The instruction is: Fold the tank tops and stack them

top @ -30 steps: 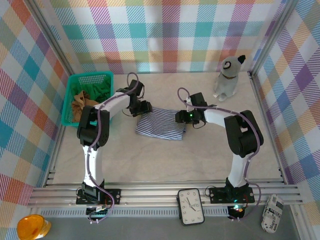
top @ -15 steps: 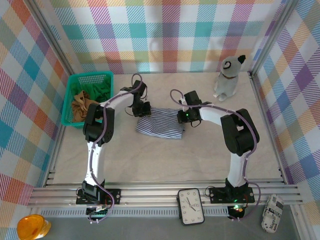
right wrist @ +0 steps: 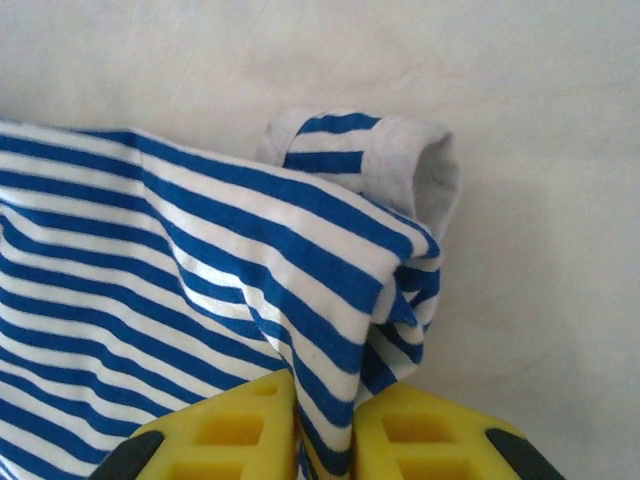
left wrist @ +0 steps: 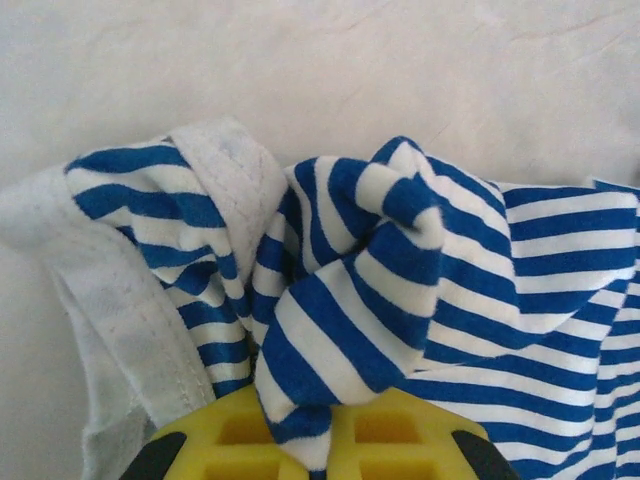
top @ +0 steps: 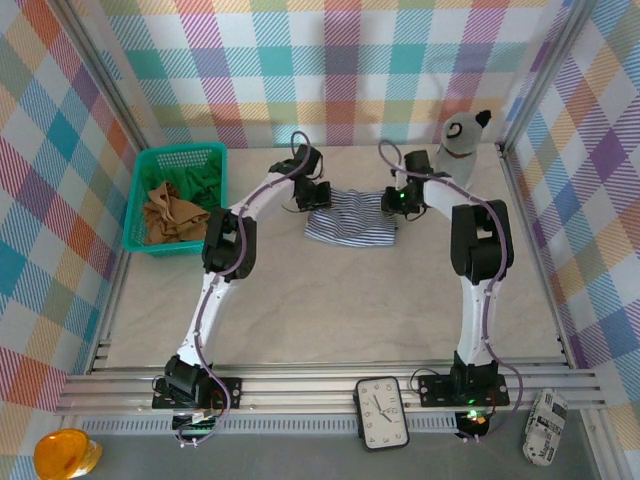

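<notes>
The striped tank top (top: 352, 222) lies bunched at the far middle of the table, stretched between both grippers. My left gripper (top: 318, 197) is shut on its left edge, and the yellow fingers (left wrist: 225, 440) pinch a fold of the striped tank top (left wrist: 360, 300) beside its white trim. At the cloth's right edge my right gripper (top: 397, 203) is shut on the striped tank top (right wrist: 250, 260), a fold caught between its yellow fingers (right wrist: 420, 435). The tan-brown tank top (top: 167, 216) and the green tank top (top: 203, 183) lie crumpled in the basket.
A teal mesh basket (top: 140, 190) stands at the far left. A grey and white toy dog (top: 460, 140) sits at the far right corner, close behind the right arm. A small clock (top: 381, 412) rests on the front rail.
Both grippers have shut on the striped top's far corners and carried it away from the arms' bases, toward the back wall. The cloth is now narrower and more bunched.
</notes>
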You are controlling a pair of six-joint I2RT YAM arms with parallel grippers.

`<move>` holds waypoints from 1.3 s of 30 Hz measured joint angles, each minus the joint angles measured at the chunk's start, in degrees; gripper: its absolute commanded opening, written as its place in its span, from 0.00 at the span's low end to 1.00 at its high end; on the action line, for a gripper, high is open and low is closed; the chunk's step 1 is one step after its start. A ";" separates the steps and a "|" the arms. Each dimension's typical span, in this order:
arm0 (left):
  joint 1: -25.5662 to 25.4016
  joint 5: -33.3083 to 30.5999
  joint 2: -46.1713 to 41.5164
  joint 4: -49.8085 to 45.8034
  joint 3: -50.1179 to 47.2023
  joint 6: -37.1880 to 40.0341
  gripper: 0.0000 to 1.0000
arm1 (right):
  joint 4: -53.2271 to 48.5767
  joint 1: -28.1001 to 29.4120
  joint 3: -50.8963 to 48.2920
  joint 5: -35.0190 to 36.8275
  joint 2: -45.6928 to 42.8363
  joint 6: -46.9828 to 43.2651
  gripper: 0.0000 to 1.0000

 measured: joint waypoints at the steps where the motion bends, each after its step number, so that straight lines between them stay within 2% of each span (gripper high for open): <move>1: -0.24 0.13 0.92 0.33 1.29 -0.61 0.08 | -1.64 -0.70 2.56 -0.55 1.20 -0.04 0.22; 6: -1.05 0.90 4.59 3.17 6.34 -3.41 0.09 | -7.43 -4.00 14.29 -2.19 6.40 -1.09 0.22; 12: -1.73 1.07 8.44 6.23 11.52 -6.16 0.11 | -11.28 -6.75 18.18 -2.86 8.72 -1.79 0.26; 15: -1.81 1.05 9.99 6.71 14.16 -7.37 0.19 | -12.48 -7.08 18.62 -2.78 8.98 -3.02 0.37; 21: -1.86 -0.31 10.36 3.02 17.35 -5.03 0.50 | -11.45 -7.10 15.06 -3.41 6.84 -4.52 0.58; 25: -1.92 -3.30 7.48 -4.07 17.20 0.31 0.58 | -10.21 -6.60 8.57 -3.87 -0.46 -5.33 0.70; 28: -1.42 -5.92 0.55 -9.88 13.66 4.66 0.60 | -7.54 -5.68 4.17 -5.60 -8.55 -5.46 0.76; 34: 1.73 -10.97 -26.16 -14.80 -7.61 10.62 0.66 | -0.02 -0.28 -7.04 -10.25 -23.74 -5.40 0.85; 37: 6.47 -14.38 -37.88 -16.44 -16.74 12.57 0.67 | 2.38 4.70 -11.98 -11.65 -26.93 -5.40 0.90; 39: 11.30 -16.41 -44.09 -17.35 -22.58 13.40 0.67 | 3.39 8.26 -14.97 -12.70 -27.93 -4.98 0.98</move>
